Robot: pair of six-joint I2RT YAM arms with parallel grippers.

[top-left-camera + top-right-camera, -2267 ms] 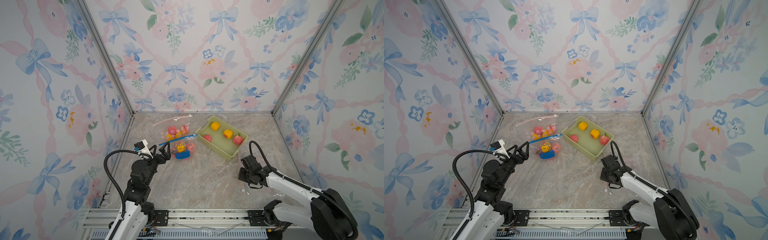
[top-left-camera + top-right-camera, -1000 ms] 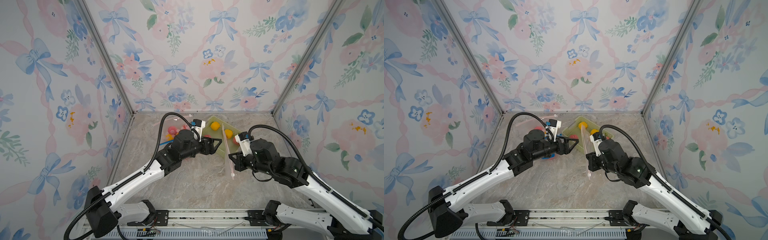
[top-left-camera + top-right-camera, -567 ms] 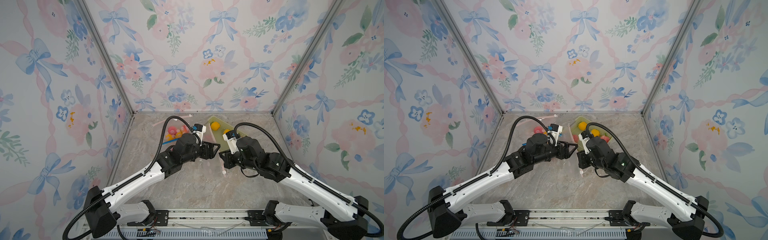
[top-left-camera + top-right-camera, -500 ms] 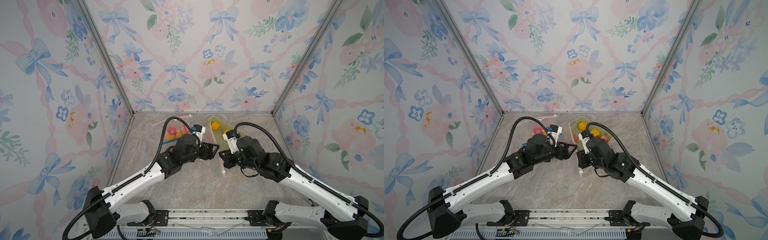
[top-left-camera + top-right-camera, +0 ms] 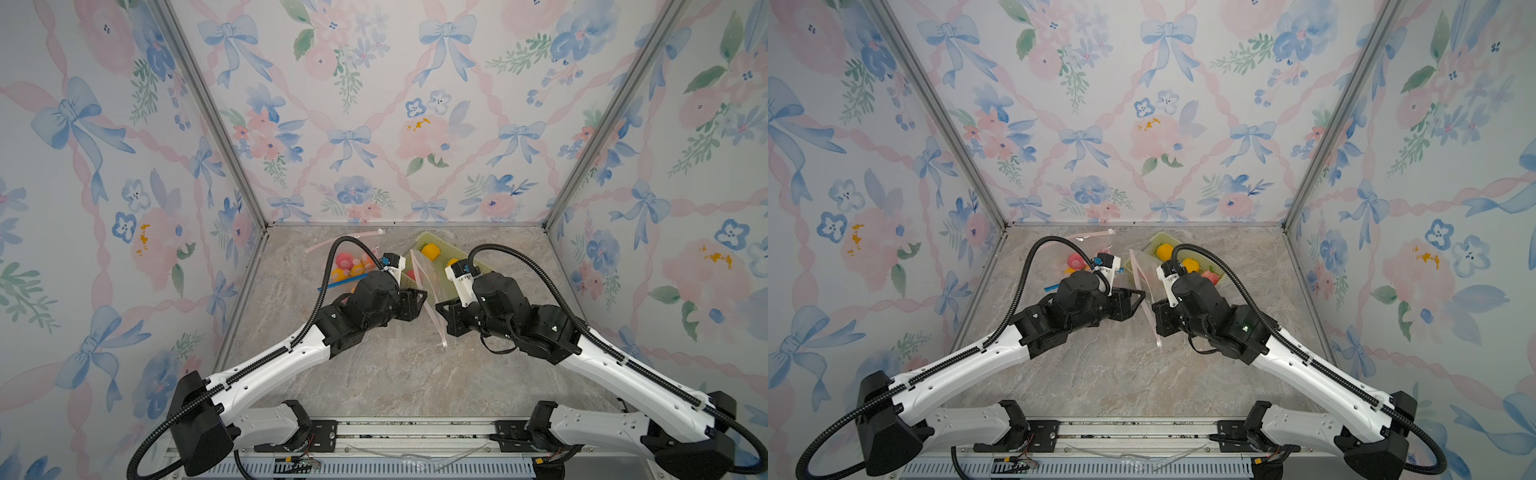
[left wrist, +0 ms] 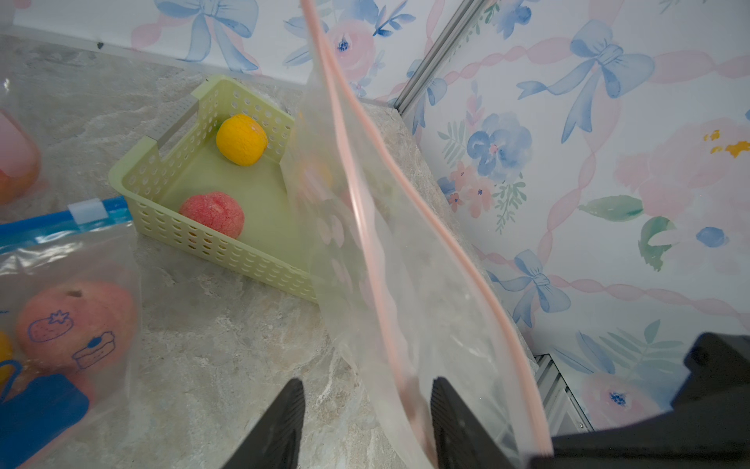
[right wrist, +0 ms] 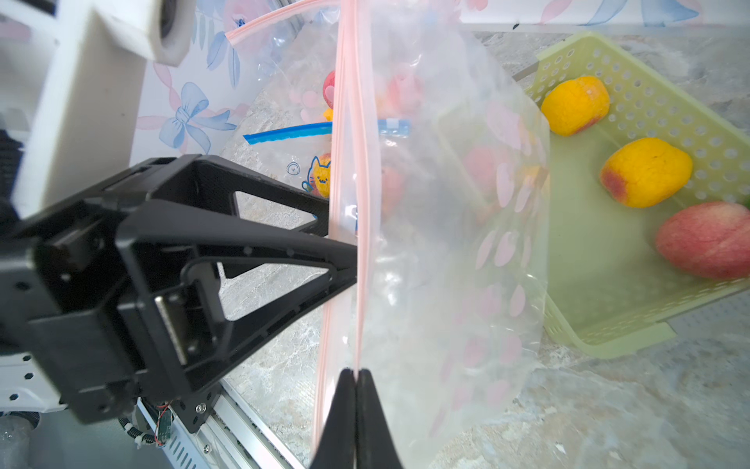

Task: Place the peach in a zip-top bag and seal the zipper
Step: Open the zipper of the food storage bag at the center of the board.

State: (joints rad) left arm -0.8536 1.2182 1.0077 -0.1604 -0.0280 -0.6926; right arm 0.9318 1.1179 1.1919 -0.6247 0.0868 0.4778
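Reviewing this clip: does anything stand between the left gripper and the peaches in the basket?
Yes. The zip-top bag, pinched by the right gripper, hangs between the open jaws of the left gripper and screens part of the basket. The red peach shows beside the bag, behind only the basket wall.

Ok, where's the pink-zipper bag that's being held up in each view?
Top view: pink-zipper bag hangs just in front of the green basket.
Top view: bag likewise, in front of the basket.
Left wrist: bag close up; left gripper straddles its edge.
Right wrist: bag fills the centre; right gripper pinches its zipper.
Shared landmark: the basket, in all four.
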